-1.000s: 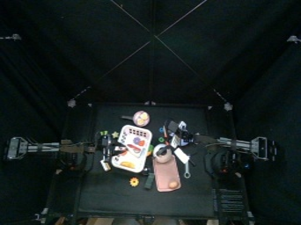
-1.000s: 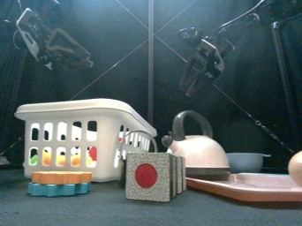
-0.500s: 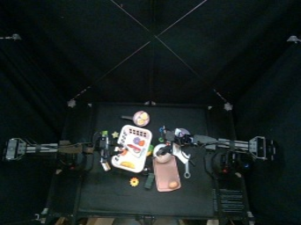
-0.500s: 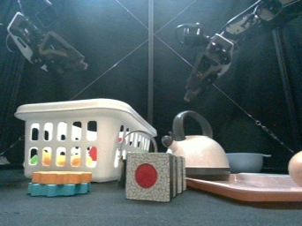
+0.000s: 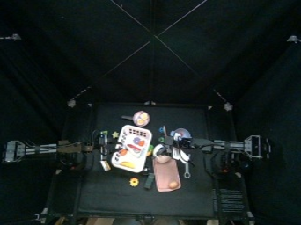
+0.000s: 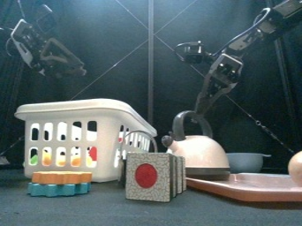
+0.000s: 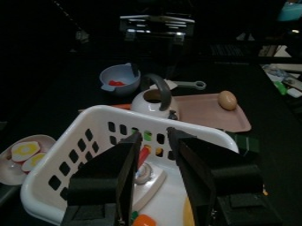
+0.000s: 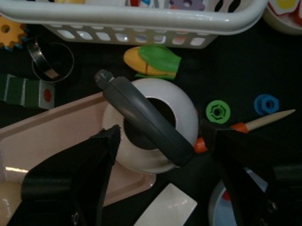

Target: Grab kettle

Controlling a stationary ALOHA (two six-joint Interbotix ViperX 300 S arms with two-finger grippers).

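Note:
The kettle (image 6: 197, 148) is white with a tall black arched handle and stands between the basket and the pink tray. In the right wrist view the kettle (image 8: 151, 124) lies straight ahead, its handle between my wide-open jaws. My right gripper (image 6: 204, 104) hangs open just above the handle, touching nothing; from above the right gripper (image 5: 177, 140) sits beside the kettle (image 5: 163, 152). My left gripper (image 6: 53, 60) is raised high at the left, over the basket, jaws a little apart and empty. From the left wrist the kettle (image 7: 154, 97) shows beyond the basket rim.
A white laundry basket (image 6: 83, 113) holding toys stands left of the kettle. A pink tray (image 6: 242, 187) carries an egg (image 6: 295, 168) at the right. A blue bowl (image 6: 248, 161) sits behind it. A red-dotted card block (image 6: 151, 175) and an orange toy (image 6: 59, 179) lie in front.
The right gripper has come down and slightly right, from well above the kettle to just over its handle, staying open. The left arm has drifted a little to the left.

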